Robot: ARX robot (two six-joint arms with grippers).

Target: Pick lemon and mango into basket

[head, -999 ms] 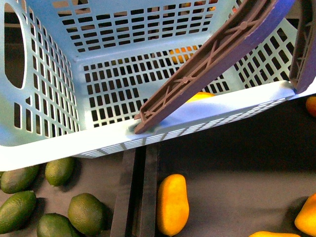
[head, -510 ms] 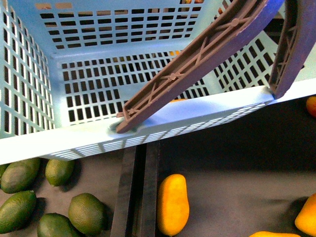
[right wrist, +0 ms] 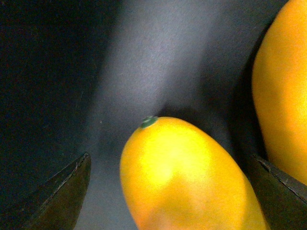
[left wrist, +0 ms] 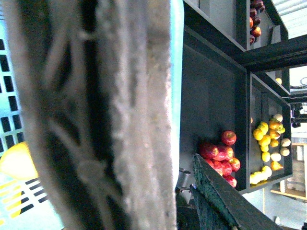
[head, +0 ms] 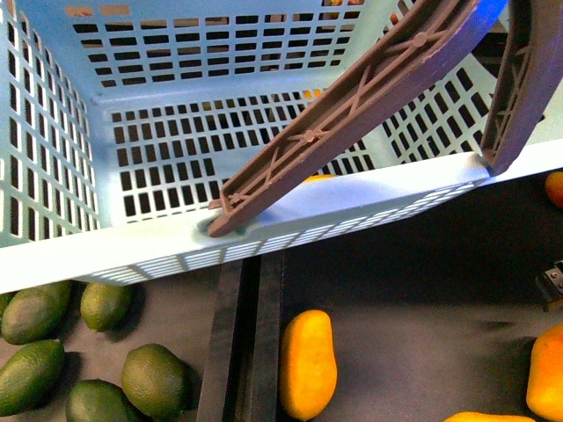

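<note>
While the right pincer (right wrist: pixel 168 191) gapes astride a smooth, glossy mango (right wrist: pixel 182 172) on the dark matte worktop (head: pixel 422 299), the lemon (left wrist: pixel 17 160) lies in the slotted teal plastic basket (head: pixel 352 207); the left pincer (left wrist: pixel 192 206) is unreadable.

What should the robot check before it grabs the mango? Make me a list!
1. Right gripper open: ok, its fingers stand apart.
2. Mango between the fingers: ok, it lies in the middle.
3. Room beside the mango: not ok, a second orange fruit lies close to one finger.
4. Lemon in the basket: cannot tell. A yellow fruit lies on its floor, but only part of it shows.
5. Left gripper on the brown handle: cannot tell, the left wrist view is blurred.
</note>
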